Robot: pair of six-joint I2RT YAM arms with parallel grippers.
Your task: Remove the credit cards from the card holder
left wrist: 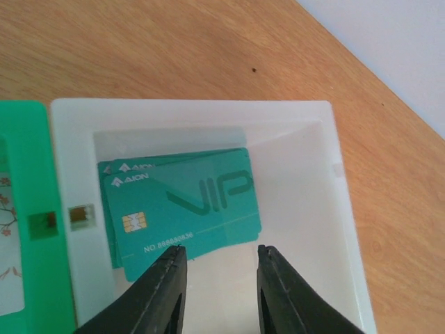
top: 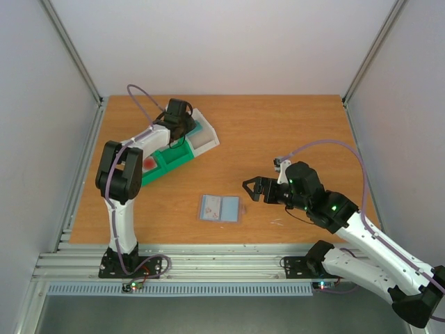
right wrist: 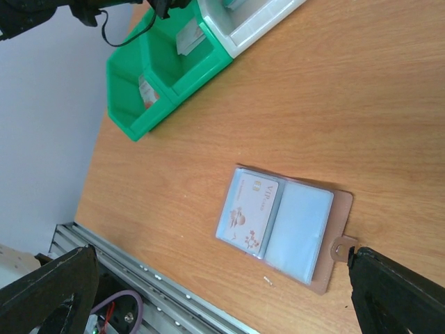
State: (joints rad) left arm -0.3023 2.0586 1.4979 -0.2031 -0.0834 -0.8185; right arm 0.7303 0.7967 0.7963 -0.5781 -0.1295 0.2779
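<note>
Mid-unloading. Hovers with left gripper (left wrist: 219,256) spread and empty over teal credit cards (left wrist: 184,209) in the white tray compartment (left wrist: 327,188). Holds right gripper (top: 249,190) spread beside the card holder (top: 220,208), lower centre, one pale card (right wrist: 248,212) inside. Next: pinch that card's edge, slide out.

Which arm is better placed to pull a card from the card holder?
Right arm: its open jaws are near the card holder, which holds a pale card; the left arm is over the white tray.

table (top: 278,132): showing matt wood grain
compartment tray (left wrist: 208,111): looking like smooth plastic
card holder (right wrist: 299,229): gleaming with clear glossy sleeves
teal cards (left wrist: 201,209): looking smooth
</note>
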